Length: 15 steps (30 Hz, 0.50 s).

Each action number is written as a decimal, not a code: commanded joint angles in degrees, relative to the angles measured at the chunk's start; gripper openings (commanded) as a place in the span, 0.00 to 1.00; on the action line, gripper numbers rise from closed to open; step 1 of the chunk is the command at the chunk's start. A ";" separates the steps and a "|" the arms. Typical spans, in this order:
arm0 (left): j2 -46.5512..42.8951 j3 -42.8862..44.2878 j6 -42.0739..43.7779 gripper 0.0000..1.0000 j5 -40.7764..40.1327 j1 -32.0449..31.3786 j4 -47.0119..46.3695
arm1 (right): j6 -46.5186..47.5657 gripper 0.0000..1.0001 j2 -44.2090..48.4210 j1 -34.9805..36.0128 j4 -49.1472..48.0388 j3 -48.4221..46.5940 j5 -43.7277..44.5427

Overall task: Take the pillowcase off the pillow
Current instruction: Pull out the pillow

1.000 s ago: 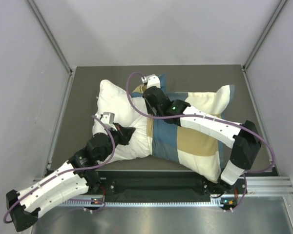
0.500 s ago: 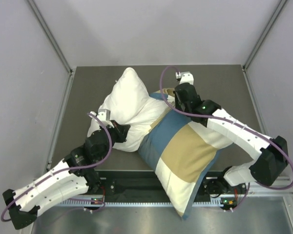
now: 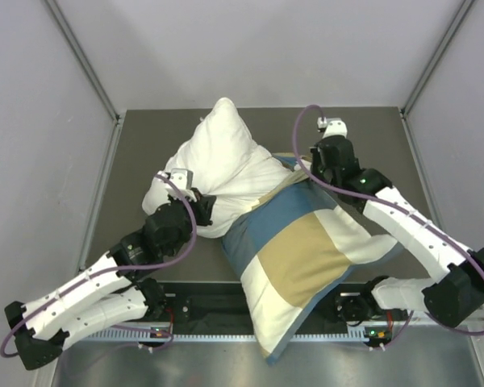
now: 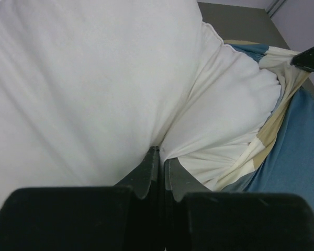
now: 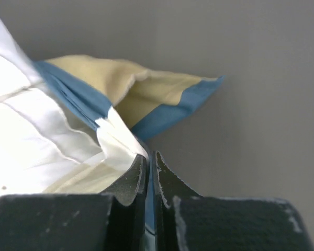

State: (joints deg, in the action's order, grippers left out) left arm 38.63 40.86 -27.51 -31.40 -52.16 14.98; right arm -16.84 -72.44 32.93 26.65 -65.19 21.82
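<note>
- Pillow (image 3: 222,157) has swung since a sec ago: white end now points at far edge, cased end hangs over near edge btwn the arm bases.
- R gripper (image 5: 149,162) has gone right w/ the case (image 3: 306,258) mouth; L gripper (image 4: 158,159) barely shifted.
- L gripper: jaws pressed together, pinching a fold of white pillow fabric on its near-left side.
- R gripper: jaws pressed together on the case's blue edge, at far-right corner of the mouth.
- Case covers approx. the near half of pillow; the white half is bare, bunched, held up off table (image 3: 129,161).
- Case lies diagonal, closed end past front rail (image 3: 218,310).
</note>
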 commanded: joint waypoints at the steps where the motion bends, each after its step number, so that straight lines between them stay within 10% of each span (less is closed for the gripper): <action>1: -0.67 7.39 11.76 0.00 -29.08 4.43 -1.53 | 10.69 0.00 5.20 -14.11 7.01 0.85 28.98; 9: 10.84 8.97 5.19 0.00 -1.95 29.00 -6.27 | 11.04 0.00 10.21 -15.26 9.90 -0.55 27.66; 15: 20.68 14.41 4.30 0.00 3.53 36.33 -9.79 | 9.46 0.00 13.73 -15.26 12.98 -1.87 25.11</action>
State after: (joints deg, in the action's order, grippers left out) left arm 57.67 48.23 -24.82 -15.55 -20.86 12.14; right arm -10.24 -63.00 18.41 35.11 -64.51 36.56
